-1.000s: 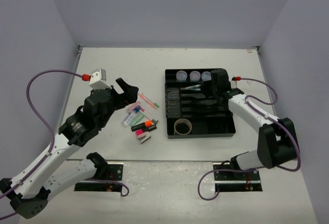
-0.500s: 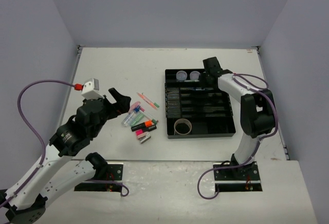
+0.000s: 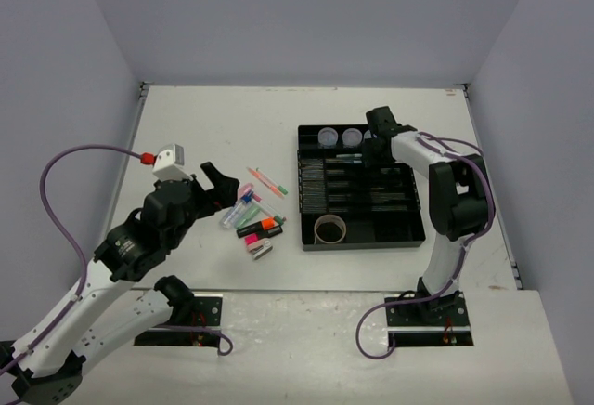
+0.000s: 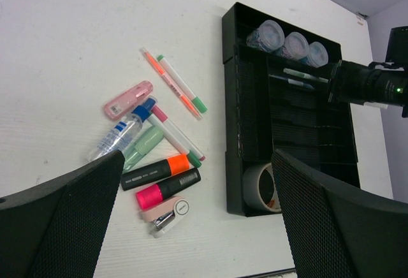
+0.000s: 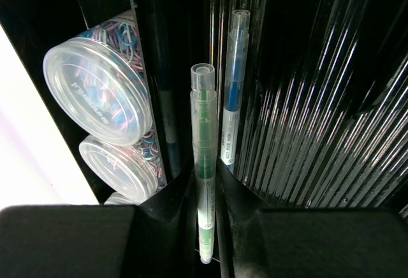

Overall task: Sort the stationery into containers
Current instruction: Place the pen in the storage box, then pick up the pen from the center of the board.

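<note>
The black organiser tray sits right of centre. My right gripper is low over its far end, shut on a thin green pen held along a narrow slot. A blue pen lies in the slot beside it. Clear tubs fill the far end section, and the tan tape roll sits in the near one. My left gripper is open and empty above the loose pile: orange highlighter, pink highlighter, blue-capped bottle and thin pens.
A small pink and white stapler-like piece, a pale green highlighter and a pink one lie in the same pile left of the tray. Side walls enclose the table on the left and right.
My right arm has folded up and its gripper moved to the tray's far end, now covering the third tub. My left gripper has come down a little towards the pile.
</note>
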You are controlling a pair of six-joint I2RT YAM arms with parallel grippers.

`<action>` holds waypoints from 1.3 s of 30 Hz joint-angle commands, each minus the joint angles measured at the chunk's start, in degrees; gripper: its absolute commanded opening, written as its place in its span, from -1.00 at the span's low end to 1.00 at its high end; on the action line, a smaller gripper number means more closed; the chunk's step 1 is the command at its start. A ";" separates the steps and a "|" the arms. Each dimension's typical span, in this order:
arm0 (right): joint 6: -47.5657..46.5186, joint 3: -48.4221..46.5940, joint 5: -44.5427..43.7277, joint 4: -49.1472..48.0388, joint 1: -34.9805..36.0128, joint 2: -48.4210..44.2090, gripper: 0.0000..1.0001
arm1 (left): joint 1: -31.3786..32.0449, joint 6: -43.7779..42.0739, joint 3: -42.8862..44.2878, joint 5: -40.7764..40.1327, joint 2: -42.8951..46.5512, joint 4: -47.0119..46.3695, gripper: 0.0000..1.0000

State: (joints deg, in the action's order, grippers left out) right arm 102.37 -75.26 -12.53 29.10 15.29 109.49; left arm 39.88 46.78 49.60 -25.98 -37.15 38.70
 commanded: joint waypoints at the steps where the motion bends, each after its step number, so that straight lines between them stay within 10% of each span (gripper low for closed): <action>1: -0.57 -2.15 -2.76 1.39 -0.44 0.54 -0.61 | 0.02 -1.08 -1.25 -0.13 -0.20 -1.42 1.00; 14: -8.80 0.00 -1.08 -4.87 -0.82 -7.02 -0.47 | 0.01 -1.93 -1.89 -0.30 -4.60 -4.05 1.00; 25: -37.53 8.38 -2.87 -10.94 4.51 -28.48 -0.52 | -8.04 6.08 11.59 -6.40 -36.60 -3.77 0.97; 30: -45.05 16.59 -4.08 -12.05 4.93 -37.01 -0.57 | -12.28 7.44 21.49 -4.07 -52.10 -1.90 0.44; 39: -45.24 29.47 -1.96 -16.18 4.93 -48.16 -0.62 | -13.78 7.89 29.60 -3.31 -66.31 -2.89 0.16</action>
State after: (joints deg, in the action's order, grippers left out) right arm 59.62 -48.63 -14.08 16.52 20.29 65.95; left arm 26.89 53.04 74.60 -28.75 -99.74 36.44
